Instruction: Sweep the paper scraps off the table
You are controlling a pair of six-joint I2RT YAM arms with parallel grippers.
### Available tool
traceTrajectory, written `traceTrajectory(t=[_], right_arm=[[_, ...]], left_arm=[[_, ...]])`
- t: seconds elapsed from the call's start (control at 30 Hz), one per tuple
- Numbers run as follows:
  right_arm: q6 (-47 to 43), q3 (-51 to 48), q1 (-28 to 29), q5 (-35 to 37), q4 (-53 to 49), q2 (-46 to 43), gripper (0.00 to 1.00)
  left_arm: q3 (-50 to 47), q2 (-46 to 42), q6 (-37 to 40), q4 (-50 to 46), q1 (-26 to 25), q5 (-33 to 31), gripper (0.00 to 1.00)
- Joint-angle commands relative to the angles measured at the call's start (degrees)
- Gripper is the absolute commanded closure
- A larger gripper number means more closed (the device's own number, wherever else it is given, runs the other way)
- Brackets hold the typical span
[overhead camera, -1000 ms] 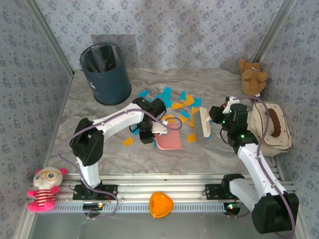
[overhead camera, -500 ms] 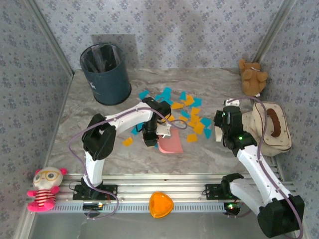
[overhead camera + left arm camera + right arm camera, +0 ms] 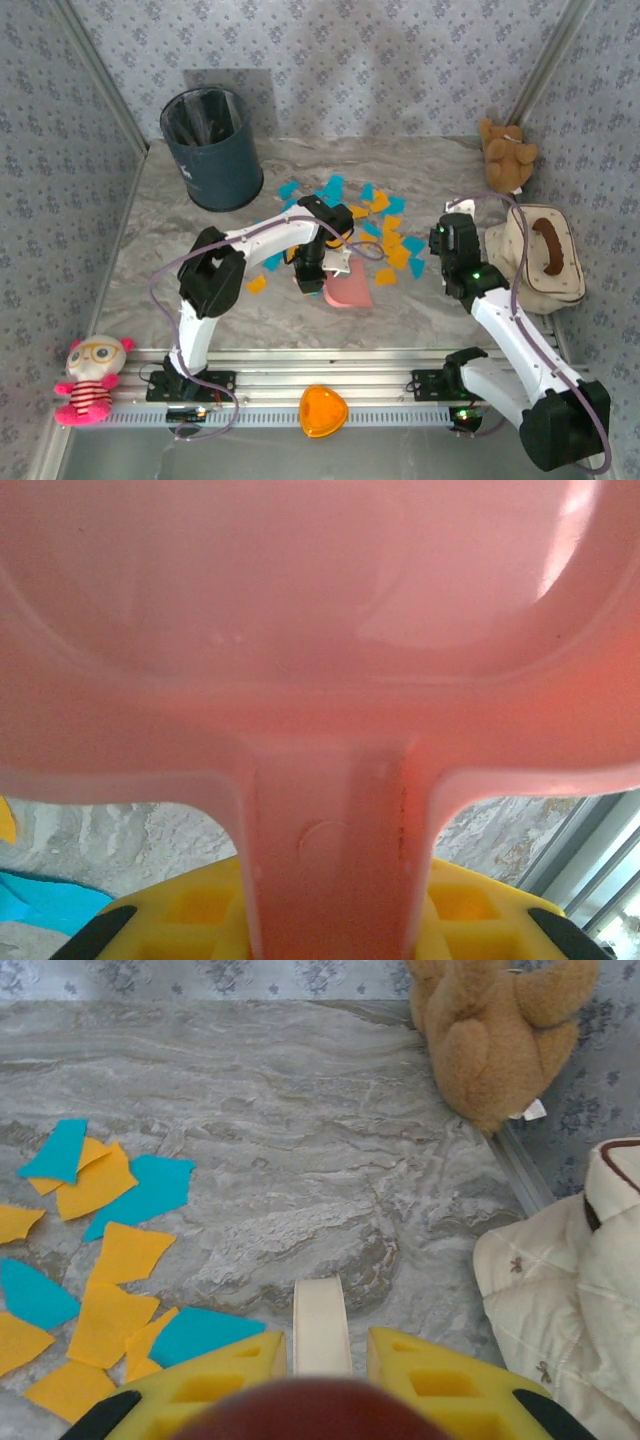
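Cyan and orange paper scraps [image 3: 372,215] lie scattered on the marble table [image 3: 200,300] between the two arms; a stray orange one [image 3: 257,284] lies left of the rest. My left gripper [image 3: 311,266] is shut on the handle [image 3: 330,850] of a pink dustpan [image 3: 348,291], whose pan rests on the table just near of the scraps. The right gripper [image 3: 448,242], right of the pile, is shut on a cream brush handle [image 3: 321,1325]; the brush head's cream back shows beyond the fingers. In the right wrist view, scraps [image 3: 110,1210] lie to the left of the yellow fingers [image 3: 440,1370].
A dark blue bin [image 3: 212,148] stands at the back left. A brown teddy bear [image 3: 507,155] and a cream bag [image 3: 540,262] crowd the right side. An orange heart dish [image 3: 322,410] and a pink doll [image 3: 90,378] sit by the near rail.
The left gripper has shifted right with the dustpan. The right gripper has turned, so the bristles that faced the scraps are now out of sight, and orange scraps it covered show.
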Motion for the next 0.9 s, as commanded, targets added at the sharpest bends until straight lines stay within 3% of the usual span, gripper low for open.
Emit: traceTrajectory(t=[0.0, 0.57, 0.87], right_arm=[[-2.69, -0.4, 1.75, -0.38, 3.21, 1.04, 1.0], [0.65, 0.83, 9.01, -7.1, 3.57, 7.05, 1.0], [4.41, 0.96, 12.57, -9.39, 3.83, 7.85, 1.0]], left_arm=[[1.89, 1.39, -0.77, -2.99, -0.53, -0.71, 1.0], [4.37, 4.52, -2.19, -4.12, -0.64, -0.73, 1.0], [5.57, 5.71, -4.19, -2.23, -0.63, -3.72, 1.0]])
